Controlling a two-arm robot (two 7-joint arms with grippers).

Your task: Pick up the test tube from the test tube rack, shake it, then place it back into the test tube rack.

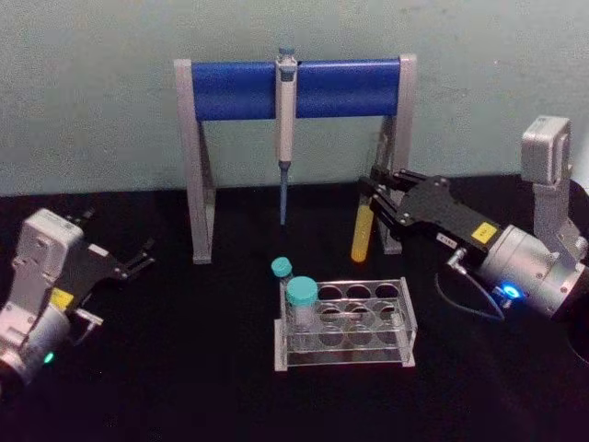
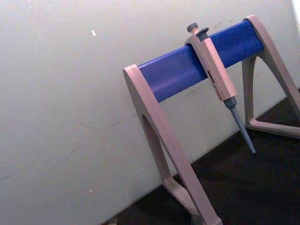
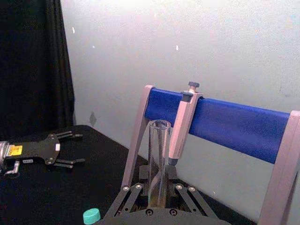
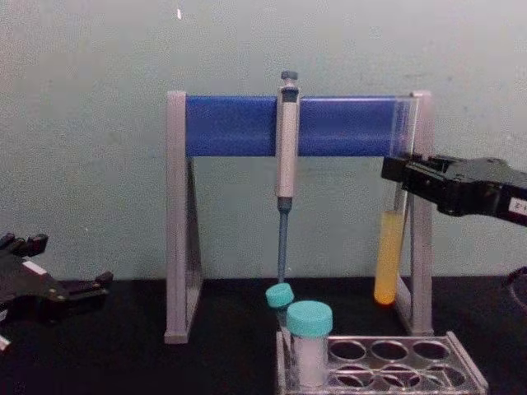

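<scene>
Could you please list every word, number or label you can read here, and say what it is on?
No text can be read.
On the left gripper, idle at the left, a yellow sticker: too blurred to read.
On the right gripper, holding the test tube up behind the rack, a second yellow sticker: too blurred to read.

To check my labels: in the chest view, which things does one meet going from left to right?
left hand → pipette → test tube, gripped near its top by the right hand
</scene>
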